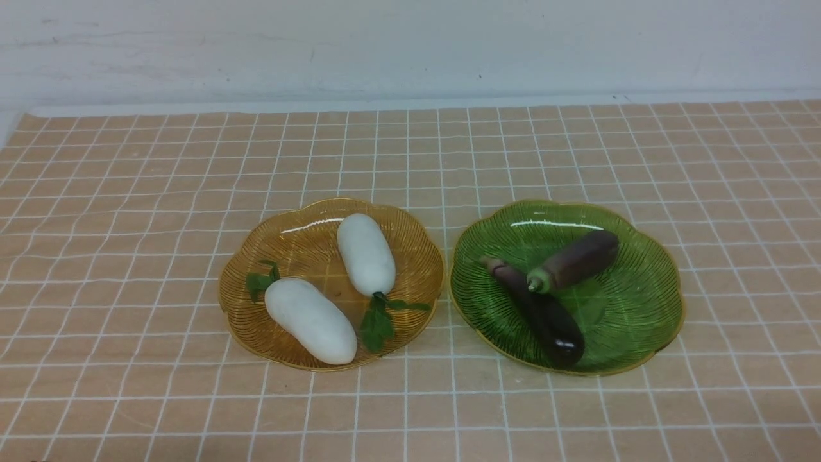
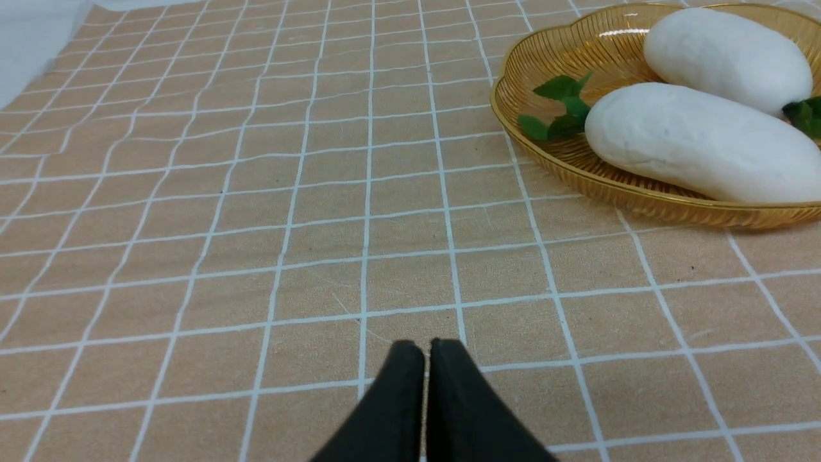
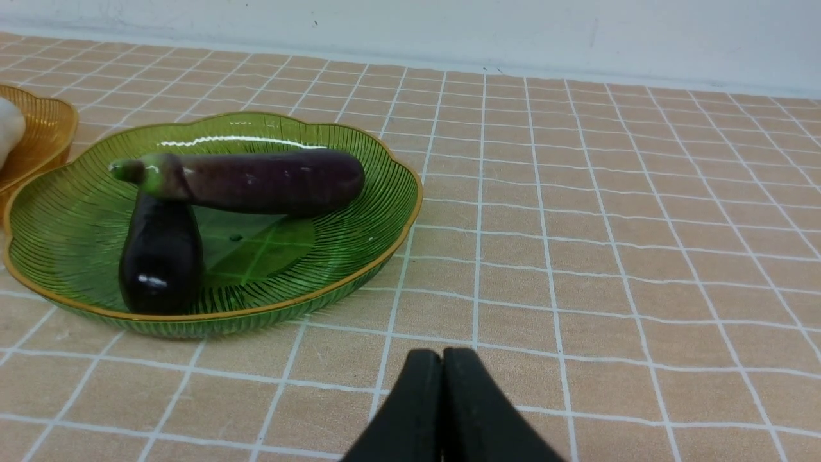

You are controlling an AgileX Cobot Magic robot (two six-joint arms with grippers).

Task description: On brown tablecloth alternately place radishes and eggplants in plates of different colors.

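No brand marks or writing on anything that I can make out. The tan-orange brown tablecloth with the thin white grid [image 1: 128,256] covers the whole table. Two see-through ribbed scalloped plates sit side by side near the middle, rims just about touching.

The amber-orange plate [image 1: 301,224] is at 9 o'clock of the pair and holds both smooth white oblong radishes. One radish [image 1: 365,254] lies toward 12 o'clock in the plate with its green leaves pointing to 6; the other radish [image 1: 310,319] lies toward 6 o'clock, leaves at about 10.

The green plate [image 1: 641,301] at 3 o'clock holds both glossy dark purple eggplants. The eggplant with the pale green cap [image 1: 574,260] leans across the brownish-stemmed eggplant [image 1: 539,310], touching it near the stem end.

Left gripper [image 2: 426,350] has its black fingers pressed together, holding nothing, over bare cloth well away from the amber plate. Right gripper [image 3: 442,359] is the same: pinched closed, empty, over cloth near the green plate.
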